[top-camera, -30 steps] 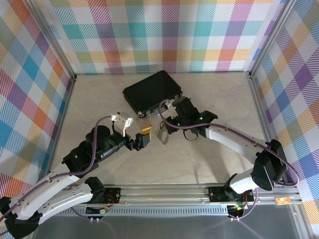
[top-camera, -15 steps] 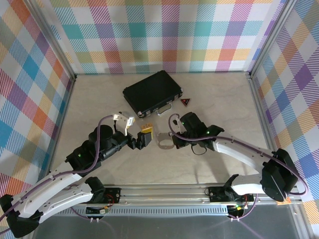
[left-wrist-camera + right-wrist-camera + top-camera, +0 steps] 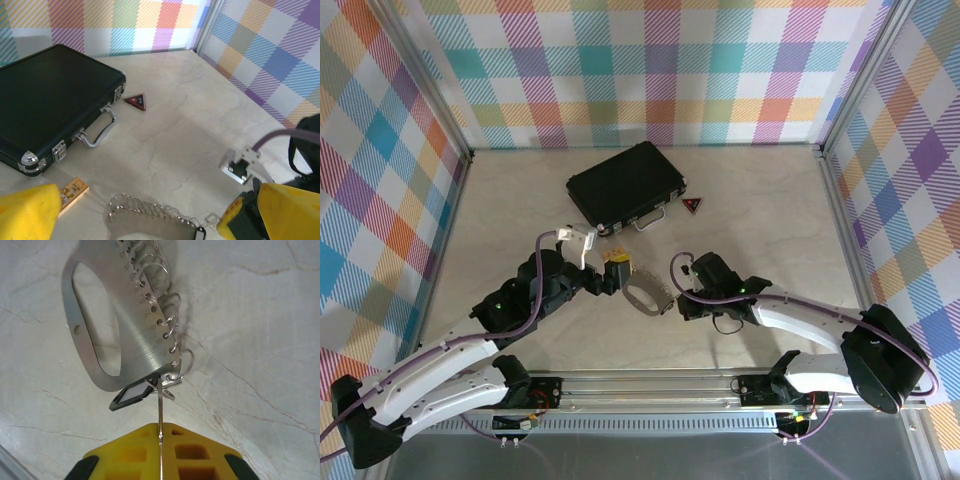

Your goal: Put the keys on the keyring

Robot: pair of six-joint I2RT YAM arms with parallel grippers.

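Note:
The keyring (image 3: 132,325) is a flat silvery oval plate with a row of wire loops along one edge, lying on the table (image 3: 770,230). A slim silver key (image 3: 160,402) reaches edge-on to the plate's end loop, beside a black tag (image 3: 131,394). My right gripper (image 3: 160,426) is shut on that key, just right of the keyring (image 3: 645,293) in the top view. My left gripper (image 3: 612,280) stands open at the keyring's left side. Between its yellow fingers (image 3: 25,212) the keyring (image 3: 150,227) lies low in the left wrist view.
A black case (image 3: 625,185) with a silver handle lies behind the grippers. A red-and-black triangle (image 3: 692,205) sits to its right. A small tan wooden block (image 3: 72,192) rests near the case's front corner. Checkered walls enclose the table.
The right gripper has come nearer and lower with the key. The keyring has gone from standing on edge to lying flat. The left arm has moved only a little.

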